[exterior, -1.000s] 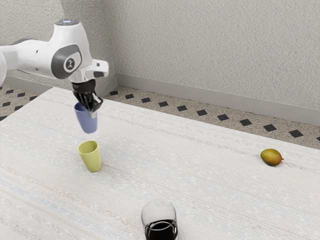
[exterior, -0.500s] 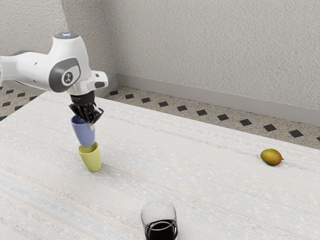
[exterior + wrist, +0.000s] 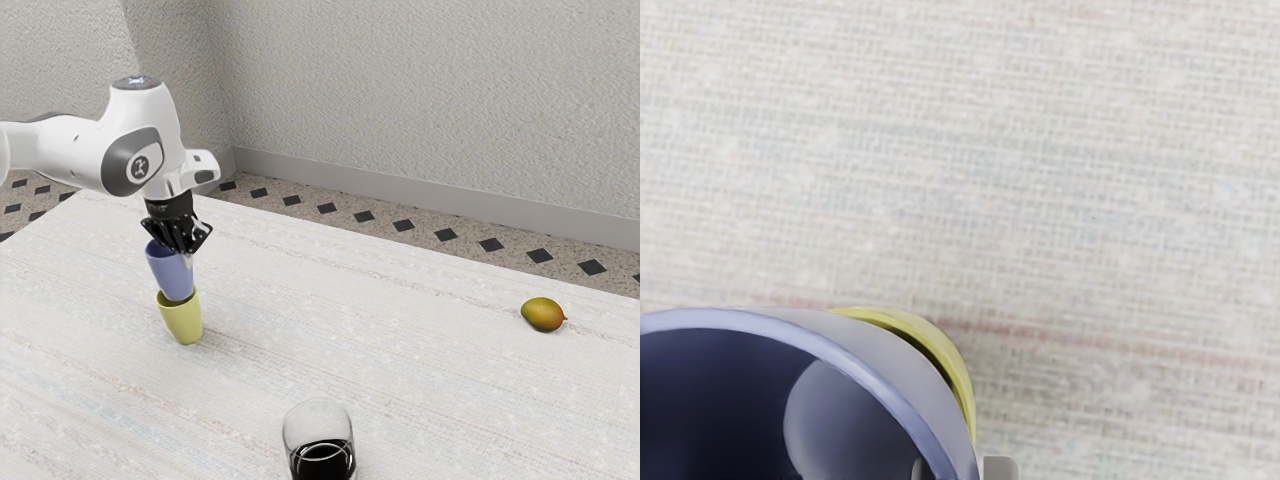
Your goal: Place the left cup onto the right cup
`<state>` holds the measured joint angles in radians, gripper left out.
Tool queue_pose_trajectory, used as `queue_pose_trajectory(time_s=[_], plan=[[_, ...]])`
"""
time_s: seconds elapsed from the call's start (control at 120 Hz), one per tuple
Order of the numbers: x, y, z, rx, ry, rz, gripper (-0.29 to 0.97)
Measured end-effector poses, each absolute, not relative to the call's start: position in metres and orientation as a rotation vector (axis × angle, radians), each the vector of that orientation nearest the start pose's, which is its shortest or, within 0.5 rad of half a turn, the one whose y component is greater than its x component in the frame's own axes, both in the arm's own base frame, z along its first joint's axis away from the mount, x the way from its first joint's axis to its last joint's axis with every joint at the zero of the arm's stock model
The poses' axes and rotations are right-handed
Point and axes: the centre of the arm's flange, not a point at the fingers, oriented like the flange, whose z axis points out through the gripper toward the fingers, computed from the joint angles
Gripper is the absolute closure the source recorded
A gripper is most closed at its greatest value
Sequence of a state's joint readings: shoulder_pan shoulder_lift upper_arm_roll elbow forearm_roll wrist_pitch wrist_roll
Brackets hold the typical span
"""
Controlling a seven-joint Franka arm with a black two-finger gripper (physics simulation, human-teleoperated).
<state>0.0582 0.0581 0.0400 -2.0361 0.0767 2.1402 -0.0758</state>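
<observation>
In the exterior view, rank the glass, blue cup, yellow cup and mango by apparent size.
1. glass, though it is nearest the camera and cut off
2. blue cup and yellow cup: they look alike
3. mango

The blue cup (image 3: pixel 170 272) looks like smooth plastic with a soft sheen, and in the wrist view its inner wall carries a pale reflection. The yellow-green cup (image 3: pixel 182 318) is smooth, matt plastic. The table (image 3: pixel 420 350) has a pale, whitewashed wood-grain top, matt and finely streaked. The arm (image 3: pixel 80 140) has a glossy white plastic shell with grey caps, and the gripper (image 3: pixel 176 236) is matt black. The glass tumbler (image 3: pixel 318 432) is clear and shiny. The fruit (image 3: pixel 542 314) has a smooth skin. The wall (image 3: pixel 420 90) is rough, grainy plaster, and the floor (image 3: pixel 470 225) is speckled stone-like tile.
</observation>
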Motion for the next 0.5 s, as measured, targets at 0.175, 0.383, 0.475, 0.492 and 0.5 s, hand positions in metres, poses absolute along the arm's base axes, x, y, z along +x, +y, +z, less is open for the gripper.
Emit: queue_pose_trajectory(time_s=[0.175, 0.383, 0.475, 0.492, 0.5], plan=[[0.564, 0.058, 0.417, -3.064, -0.237, -0.073, 0.78], [0.561, 0.060, 0.412, -3.063, -0.272, -0.067, 0.78], [0.562, 0.061, 0.409, -3.062, -0.284, -0.069, 0.78], [0.562, 0.061, 0.408, -3.062, -0.286, -0.069, 0.78], [0.562, 0.061, 0.408, -3.061, -0.286, -0.069, 0.78]])
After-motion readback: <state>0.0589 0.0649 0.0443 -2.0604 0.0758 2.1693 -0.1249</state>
